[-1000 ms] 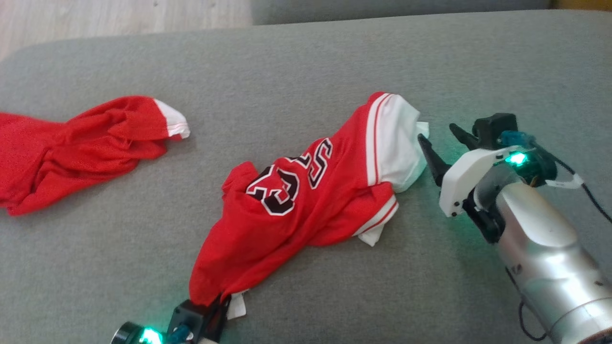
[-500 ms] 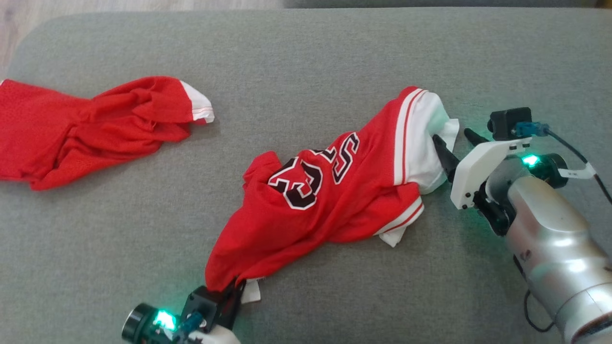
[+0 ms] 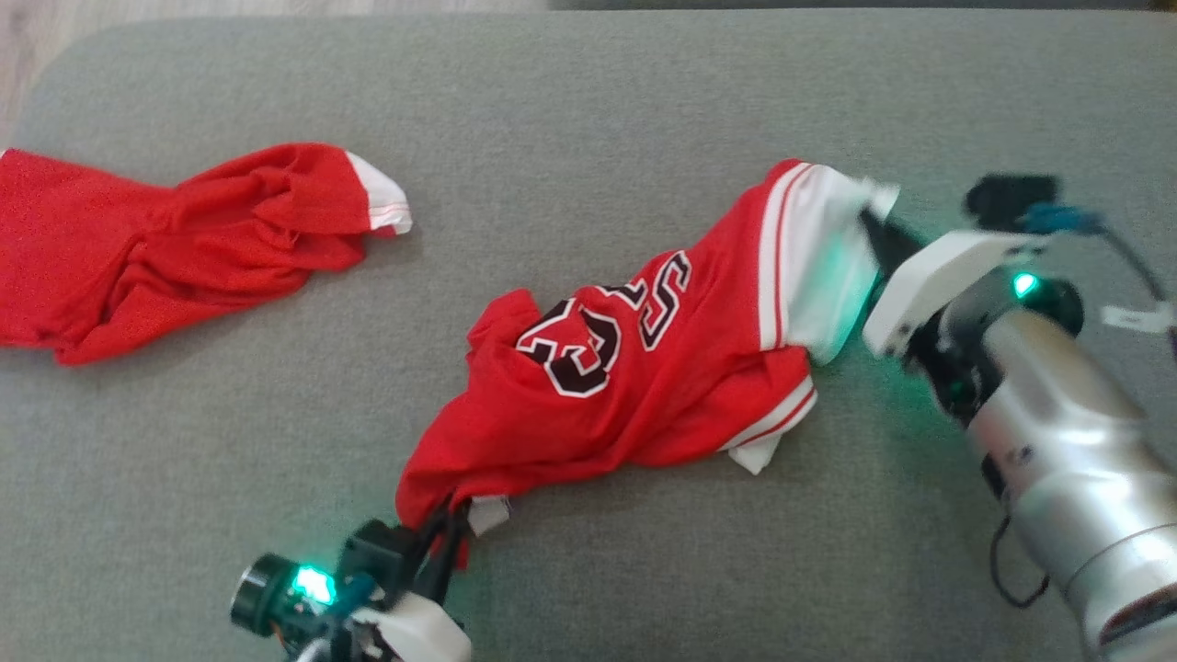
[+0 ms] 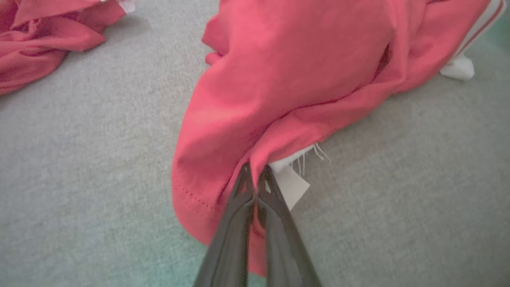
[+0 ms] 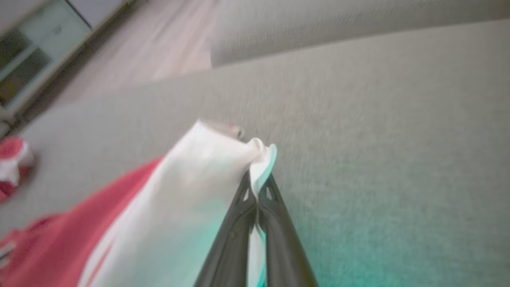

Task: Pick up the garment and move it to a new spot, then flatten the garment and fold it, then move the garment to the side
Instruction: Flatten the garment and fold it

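I'm looking at the red jersey [image 3: 644, 386] lying around the middle of the grey cushion [image 3: 644, 110], stretched diagonally: red hem pointing at my near left, white-trimmed end pointing far right. Left gripper [image 4: 255, 177] is pinching the red hem (white tag [image 4: 293, 187] poking out right beside it), and right gripper [image 5: 259, 185] is clamping the white edge. Another red garment [image 3: 184, 239] is sitting well off to the left.

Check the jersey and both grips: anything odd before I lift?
Nothing damaged that I can see. The jersey lies crumpled and twisted, not flat. The left tool pinches its red hem beside a white label with loose threads; the right tool pinches the white corner. A second red garment lies bunched apart.
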Tool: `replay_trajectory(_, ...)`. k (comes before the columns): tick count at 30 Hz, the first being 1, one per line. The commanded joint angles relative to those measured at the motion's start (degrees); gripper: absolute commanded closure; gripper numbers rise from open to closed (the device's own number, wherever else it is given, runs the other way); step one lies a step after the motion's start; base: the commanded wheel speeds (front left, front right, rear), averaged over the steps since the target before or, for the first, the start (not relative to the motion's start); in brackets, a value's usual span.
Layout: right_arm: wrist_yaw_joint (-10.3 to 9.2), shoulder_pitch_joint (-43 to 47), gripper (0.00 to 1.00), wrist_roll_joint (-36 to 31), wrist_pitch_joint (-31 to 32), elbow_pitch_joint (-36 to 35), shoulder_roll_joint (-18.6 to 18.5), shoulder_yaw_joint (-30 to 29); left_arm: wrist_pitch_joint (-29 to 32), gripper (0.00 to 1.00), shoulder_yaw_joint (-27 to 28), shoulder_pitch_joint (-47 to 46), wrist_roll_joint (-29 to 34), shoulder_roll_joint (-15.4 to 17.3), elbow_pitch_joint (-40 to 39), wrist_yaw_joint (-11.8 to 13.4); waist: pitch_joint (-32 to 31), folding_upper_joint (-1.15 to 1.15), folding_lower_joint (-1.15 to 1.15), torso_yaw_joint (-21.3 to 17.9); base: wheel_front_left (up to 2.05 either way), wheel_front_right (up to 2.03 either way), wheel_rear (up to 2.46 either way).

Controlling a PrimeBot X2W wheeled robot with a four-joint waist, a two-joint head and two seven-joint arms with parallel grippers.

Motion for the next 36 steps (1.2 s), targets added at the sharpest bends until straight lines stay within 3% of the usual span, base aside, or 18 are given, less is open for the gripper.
replay_trajectory(1,0.43,-0.03,1.0,2.51,-2.1,-3.41,-0.7,-0.95,-0.78,1.0,2.81,-2.13,-1.17,-0.17,-2.92,0.29,-0.71,0.0,0.0,-0.75,0.0,0.0,0.0)
replay_trajectory(6,0.43,2.83,1.0,10.38,-4.84,-14.75,-4.85,-4.13,-1.55,1.0,5.48,-2.3,-5.66,-0.16,-9.18,-0.14,-2.75,0.0,0.0,-2.97,0.0,0.0,0.0)
replay_trajectory(11,0.43,8.96,1.0,15.95,-3.23,-30.06,-11.43,-7.45,0.08,1.0,6.67,-2.62,-11.06,-0.35,-18.46,-1.02,-4.86,0.0,0.0,-5.52,0.0,0.0,0.0)
replay_trajectory(12,0.43,8.96,1.0,15.95,-3.23,-30.06,-11.43,-7.45,0.08,1.0,6.67,-2.62,-11.06,-0.35,-18.46,-1.02,-4.86,0.0,0.0,-5.52,0.0,0.0,0.0)
replay_trajectory(19,0.43,15.55,1.0,19.34,1.31,-54.01,-16.15,-21.9,6.18,1.0,9.13,-7.65,-16.72,4.0,-34.38,-2.0,-5.28,0.0,0.0,-10.34,0.0,0.0,0.0)
replay_trajectory(23,0.43,14.13,1.0,17.32,8.39,-64.69,-14.13,-33.79,12.23,1.0,10.5,-16.41,-19.65,8.34,-40.02,-2.4,-4.16,0.0,0.0,-12.62,0.0,0.0,0.0)
replay_trajectory(27,0.43,6.69,1.0,9.34,19.55,-68.42,-10.19,-43.31,18.64,1.0,8.11,-30.06,-26.3,11.89,-39.22,-2.74,-1.41,0.0,0.0,-13.5,0.0,0.0,0.0)
replay_trajectory(32,0.43,-8.4,1.0,-4.13,29.84,-63.47,-2.31,-47.23,22.3,1.0,3.77,-49.57,-27.76,15.14,-27.28,-2.83,3.96,0.0,0.0,-14.37,0.0,0.0,0.0)
replay_trajectory(36,0.43,-19.37,1.0,-14.86,29.58,-53.73,3.76,-48.71,21.59,1.0,-1.03,-63.04,-24.65,15.39,-12.6,-2.84,9.01,0.0,0.0,-15.2,0.0,0.0,0.0)
